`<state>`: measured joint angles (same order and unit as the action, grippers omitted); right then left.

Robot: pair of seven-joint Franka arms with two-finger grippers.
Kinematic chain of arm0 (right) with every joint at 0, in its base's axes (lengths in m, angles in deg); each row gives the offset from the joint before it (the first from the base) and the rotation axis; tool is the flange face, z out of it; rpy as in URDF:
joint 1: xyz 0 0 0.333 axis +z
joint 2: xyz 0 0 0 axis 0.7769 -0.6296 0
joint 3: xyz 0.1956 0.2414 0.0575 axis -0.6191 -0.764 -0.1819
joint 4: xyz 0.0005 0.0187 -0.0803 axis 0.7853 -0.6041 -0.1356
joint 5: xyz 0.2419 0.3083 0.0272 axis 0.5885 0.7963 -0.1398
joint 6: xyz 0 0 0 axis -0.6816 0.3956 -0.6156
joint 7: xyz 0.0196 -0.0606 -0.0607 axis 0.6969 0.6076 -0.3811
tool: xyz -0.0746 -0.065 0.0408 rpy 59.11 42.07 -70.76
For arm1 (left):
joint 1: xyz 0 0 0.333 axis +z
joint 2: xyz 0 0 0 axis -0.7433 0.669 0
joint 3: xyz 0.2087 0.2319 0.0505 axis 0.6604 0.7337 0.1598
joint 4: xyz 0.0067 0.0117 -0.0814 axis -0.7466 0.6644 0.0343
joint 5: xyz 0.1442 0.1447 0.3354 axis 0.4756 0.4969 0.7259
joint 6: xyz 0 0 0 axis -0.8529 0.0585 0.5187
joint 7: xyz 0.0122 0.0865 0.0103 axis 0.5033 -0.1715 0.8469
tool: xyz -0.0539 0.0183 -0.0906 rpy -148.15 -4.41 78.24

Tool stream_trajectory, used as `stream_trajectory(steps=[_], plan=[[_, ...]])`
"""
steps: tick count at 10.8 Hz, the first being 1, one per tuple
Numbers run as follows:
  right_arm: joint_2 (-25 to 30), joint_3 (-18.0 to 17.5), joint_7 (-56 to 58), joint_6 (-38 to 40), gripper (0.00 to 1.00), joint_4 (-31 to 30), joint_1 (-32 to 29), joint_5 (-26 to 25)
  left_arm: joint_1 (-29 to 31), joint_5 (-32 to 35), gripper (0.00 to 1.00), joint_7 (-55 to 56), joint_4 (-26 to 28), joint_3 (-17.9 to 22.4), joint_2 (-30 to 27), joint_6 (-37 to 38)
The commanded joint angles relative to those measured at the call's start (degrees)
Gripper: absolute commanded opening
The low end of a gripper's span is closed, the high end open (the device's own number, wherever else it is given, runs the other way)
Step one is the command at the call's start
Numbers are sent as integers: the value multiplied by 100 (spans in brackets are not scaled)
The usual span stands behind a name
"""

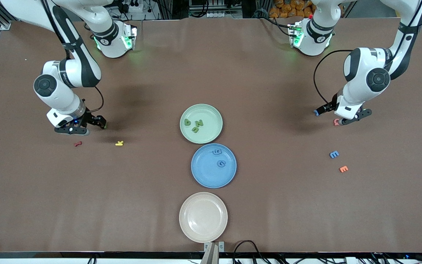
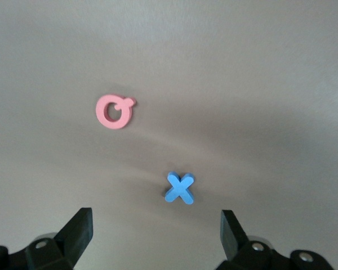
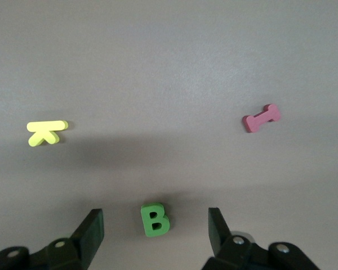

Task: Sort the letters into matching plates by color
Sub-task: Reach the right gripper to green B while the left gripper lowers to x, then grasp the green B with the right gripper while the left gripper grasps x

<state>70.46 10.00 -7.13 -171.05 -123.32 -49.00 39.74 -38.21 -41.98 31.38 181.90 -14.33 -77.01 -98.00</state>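
Note:
The pale green plate [image 1: 201, 123] holds three dark green letters [image 1: 195, 124]. Nearer the front camera, the blue plate [image 1: 214, 165] holds two blue letters [image 1: 219, 158]. My right gripper [image 1: 86, 126] [image 3: 155, 214] hangs low over the table toward the right arm's end. It is open, with a green B [image 3: 155, 219] lying between its fingers, touching neither. My left gripper [image 1: 343, 119] [image 2: 156, 214] is open, low over the left arm's end. A blue X [image 2: 180, 188] lies just ahead of its fingertips. Another blue letter [image 1: 334, 154] lies nearer the front camera.
A beige plate [image 1: 203, 217] sits nearest the front camera. A yellow K [image 1: 119, 143] [image 3: 45, 133] and a red letter [image 1: 78, 143] [image 3: 261, 117] lie by the right gripper. A pink letter [image 1: 336, 121] [image 2: 115, 111] and an orange E [image 1: 343, 168] lie near the left gripper.

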Motion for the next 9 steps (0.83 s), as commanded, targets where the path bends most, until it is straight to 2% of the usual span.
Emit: stream_trajectory(steps=[1,9], plan=[[116,-23,165,-339,75,-354,-48,147,-101,-174,100,358,24,73,314,-357],[-367,-32,411,-805,69,-442,-66,139,-172,-121,100,632,252,73,851,-1149]])
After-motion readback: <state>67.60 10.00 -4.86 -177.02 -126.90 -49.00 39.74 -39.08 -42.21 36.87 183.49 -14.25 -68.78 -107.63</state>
